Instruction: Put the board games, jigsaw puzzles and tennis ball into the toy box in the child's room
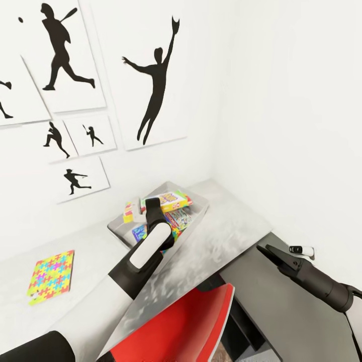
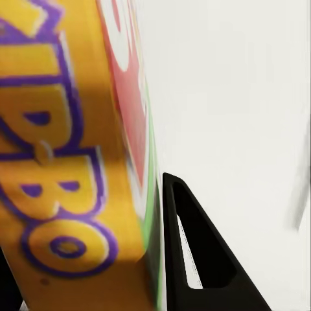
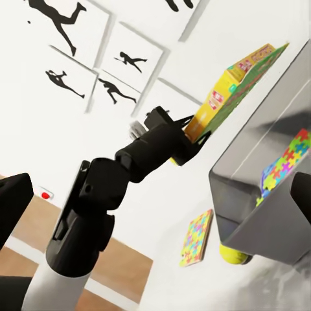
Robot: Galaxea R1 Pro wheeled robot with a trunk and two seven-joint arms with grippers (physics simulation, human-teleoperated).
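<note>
Left tool (image 1: 153, 205) gripping board game (image 1: 173, 200), above toy box (image 1: 202, 213)

Skip-Bo board game (image 2: 65, 162): printed card, slightly glossy.
Toy box (image 1: 201, 213): smooth grey plastic, faint sheen.
Surface (image 1: 226, 236): light grey, mottled, semi-gloss top.
Jigsaw puzzle (image 1: 51, 275): matt multicoloured card.
Left hand (image 1: 152, 207): matt black plastic fingers (image 2: 201, 259).
Chair (image 1: 186, 324): glossy red shell, possibly plastic.
Wall pictures (image 1: 151, 75): flat matt paper.

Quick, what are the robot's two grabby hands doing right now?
Left gripper: jaws shut on the yellow Skip-Bo game box, above the toy box.
Right gripper: holds nothing; open or shut cannot be told.
</note>
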